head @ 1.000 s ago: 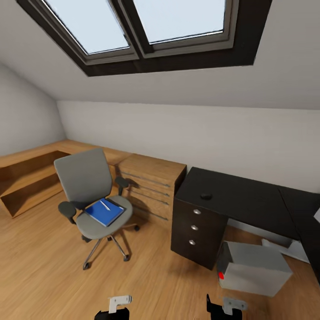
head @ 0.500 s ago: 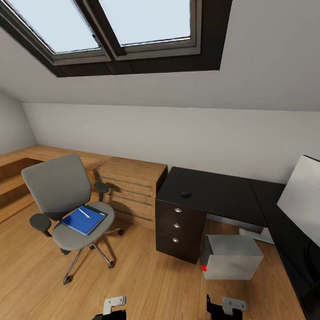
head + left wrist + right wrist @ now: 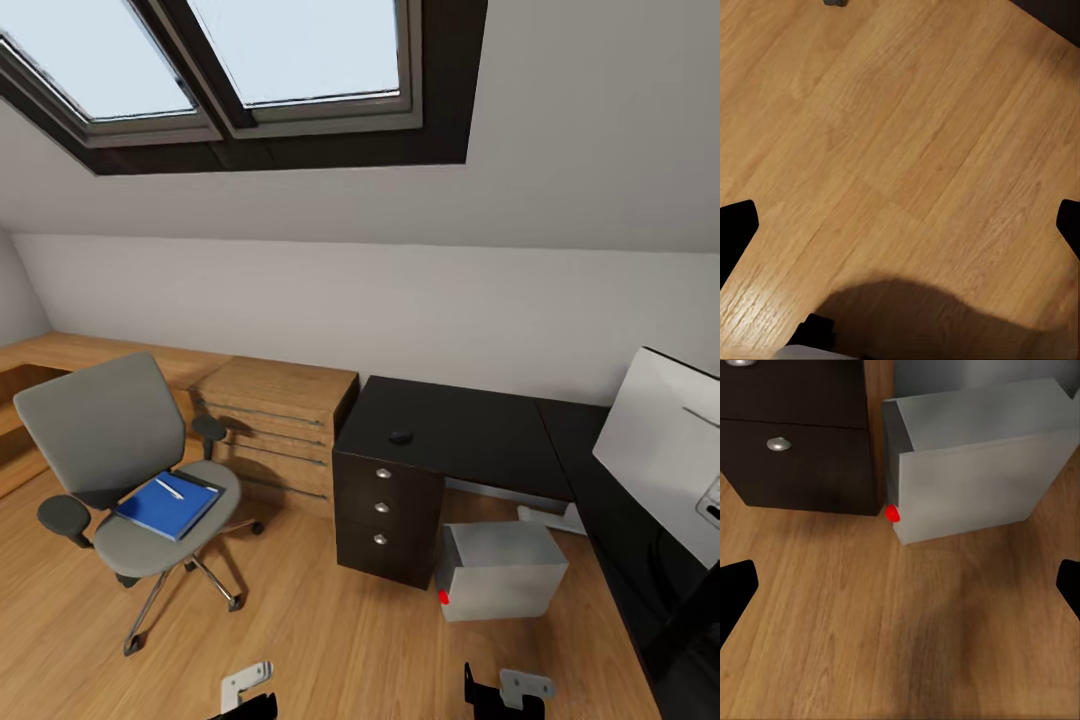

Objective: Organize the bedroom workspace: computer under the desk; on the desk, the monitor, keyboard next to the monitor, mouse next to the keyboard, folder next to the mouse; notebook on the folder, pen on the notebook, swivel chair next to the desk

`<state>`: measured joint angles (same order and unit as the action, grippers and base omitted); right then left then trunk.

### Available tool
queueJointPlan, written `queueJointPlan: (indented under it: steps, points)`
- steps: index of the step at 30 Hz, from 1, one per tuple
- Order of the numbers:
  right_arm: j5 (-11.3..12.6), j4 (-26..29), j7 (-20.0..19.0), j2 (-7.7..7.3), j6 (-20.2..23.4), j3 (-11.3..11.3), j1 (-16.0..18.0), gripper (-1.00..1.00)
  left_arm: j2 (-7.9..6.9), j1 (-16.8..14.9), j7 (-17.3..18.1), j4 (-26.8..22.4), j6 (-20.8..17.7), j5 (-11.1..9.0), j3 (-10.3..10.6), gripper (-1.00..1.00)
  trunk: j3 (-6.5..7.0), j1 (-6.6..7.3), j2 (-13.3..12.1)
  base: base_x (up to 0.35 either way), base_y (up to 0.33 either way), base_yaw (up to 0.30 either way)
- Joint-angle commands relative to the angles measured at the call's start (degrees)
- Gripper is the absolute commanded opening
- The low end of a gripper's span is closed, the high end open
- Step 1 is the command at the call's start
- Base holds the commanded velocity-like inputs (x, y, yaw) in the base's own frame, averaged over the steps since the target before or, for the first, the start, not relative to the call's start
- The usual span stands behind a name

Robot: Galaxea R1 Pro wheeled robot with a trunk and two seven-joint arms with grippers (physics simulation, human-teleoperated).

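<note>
We keep both arms low: the left end effector [image 3: 900,225] and the right end effector [image 3: 900,585] are spread wide over bare wooden floor, holding nothing. The folder [image 3: 165,505] lies on the swivel chair [image 3: 120,470], with the pen [image 3: 169,489] on top. Risk: the pen may roll off if we tilt the folder; the chair may roll on its casters if pushed. The computer [image 3: 497,570] sits beside the drawers of the surface [image 3: 460,430], partly out, narrowing the approach. Open floor lies between chair and drawers. The mouse [image 3: 401,437] and monitor [image 3: 665,450] already occupy the surface
</note>
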<state>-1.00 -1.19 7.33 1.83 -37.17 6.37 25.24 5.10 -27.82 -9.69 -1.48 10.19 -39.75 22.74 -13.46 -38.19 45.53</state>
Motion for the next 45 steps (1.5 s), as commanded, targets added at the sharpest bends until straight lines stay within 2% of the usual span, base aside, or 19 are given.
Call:
queueJointPlan:
  steps: [1,6,10,11,14,16,20,21,22,25,26,27,28,32,33,35,38,42,45]
  points:
    - [-0.08,-0.13,0.05,0.02,-0.27,0.31,0.07,1.00,0.01,-0.04,-0.24,0.00,0.28,-0.96,0.56,1.00,0.11,0.22,-0.36,0.000,0.000,-0.004]
    - [-0.09,-0.13,0.05,0.03,-0.27,0.31,0.07,1.00,0.05,-0.04,-0.24,-0.01,1.47,-1.27,0.67,1.00,1.00,1.31,-2.36,0.000,0.000,-0.002]
    - [-0.12,-0.13,0.05,0.02,-0.29,0.31,0.07,1.00,0.08,-0.04,-0.21,-0.01,4.74,-1.35,0.72,1.00,1.72,2.19,-3.96,0.000,0.000,0.000]
    - [-0.18,0.16,0.08,0.02,-0.60,0.20,0.07,1.00,0.09,-0.04,-0.19,-0.34,7.26,-1.31,0.86,1.00,1.90,2.41,-4.37,0.000,0.000,0.000]
    - [-0.12,0.83,0.24,0.09,-0.54,0.16,0.07,1.00,0.15,-0.04,-0.37,-3.26,7.38,-0.95,0.90,1.00,2.44,3.07,-5.57,0.000,0.000,0.000]
    - [-0.08,2.03,0.33,0.13,-0.41,0.15,0.09,1.00,0.19,-0.04,-0.61,-5.79,7.24,-0.27,0.98,1.00,2.80,3.51,-6.37,0.000,0.000,0.000]
    - [0.09,8.43,0.50,0.21,1.96,0.14,0.14,1.00,0.24,-0.04,-2.56,-12.56,6.07,3.59,1.74,1.00,3.51,4.39,-7.98,0.000,0.000,0.000]
    - [0.11,10.14,0.53,0.23,3.13,0.14,0.14,1.00,0.25,-0.04,-3.32,-13.95,5.42,4.58,1.87,1.00,3.69,4.61,-8.38,0.000,0.000,0.000]
    - [0.18,13.85,0.69,0.25,6.37,0.14,0.17,1.00,0.28,-0.04,-5.34,-16.97,3.35,6.38,2.06,1.00,3.87,4.83,-8.78,0.000,0.000,0.000]
    - [0.24,19.96,1.25,0.32,13.07,0.14,0.21,1.00,0.32,-0.04,-8.76,-22.34,-2.19,8.12,2.16,1.00,4.41,5.49,-9.98,0.000,0.000,0.000]
    - [0.26,24.06,1.82,0.42,18.27,0.14,0.25,1.00,0.30,-0.04,-10.65,-26.59,-6.92,8.78,2.04,1.00,4.59,5.71,-10.38,0.000,0.000,0.000]
    - [0.27,26.05,2.13,0.48,20.95,0.14,0.29,1.00,0.28,-0.04,-11.34,-28.93,-9.31,9.02,1.99,1.00,4.77,5.93,-10.78,0.000,0.000,0.000]
    - [0.28,29.85,2.78,0.60,26.16,0.14,0.35,1.00,0.19,-0.04,-12.36,-33.88,-13.76,9.35,1.91,1.00,4.95,6.15,-11.18,0.000,0.000,0.000]
    - [0.29,36.31,3.96,1.59,35.38,0.11,0.78,1.00,-0.19,-0.04,-13.54,-42.69,-20.10,9.60,1.84,1.00,5.67,7.02,-12.79,0.000,0.000,0.000]
    - [0.28,38.61,4.65,2.35,39.18,0.09,1.52,1.00,-0.47,-0.04,-13.84,-45.73,-21.88,9.63,1.82,1.00,5.85,7.24,-13.19,0.000,0.000,0.000]
    - [0.26,40.72,5.99,3.56,44.02,0.07,3.46,1.00,-1.04,-0.04,-14.11,-49.14,-23.46,9.66,1.80,1.00,6.21,7.68,-13.99,0.000,0.000,0.000]
    - [0.28,41.80,7.07,4.50,47.70,0.06,5.68,1.00,-2.12,-0.04,-14.25,-51.27,-24.28,9.42,1.79,1.00,6.57,8.12,-14.79,0.000,0.000,0.000]
    - [0.46,42.41,7.65,5.14,50.22,0.15,7.51,1.00,-4.26,-0.04,-14.27,-52.61,-24.77,7.97,1.92,1.00,6.57,8.12,-14.79,0.000,0.000,0.000]
    - [0.65,42.48,8.04,5.74,50.84,0.18,8.29,1.00,-6.12,0.31,-14.17,-53.33,-24.95,5.66,2.12,1.00,6.57,8.12,-14.79,0.000,0.000,0.000]
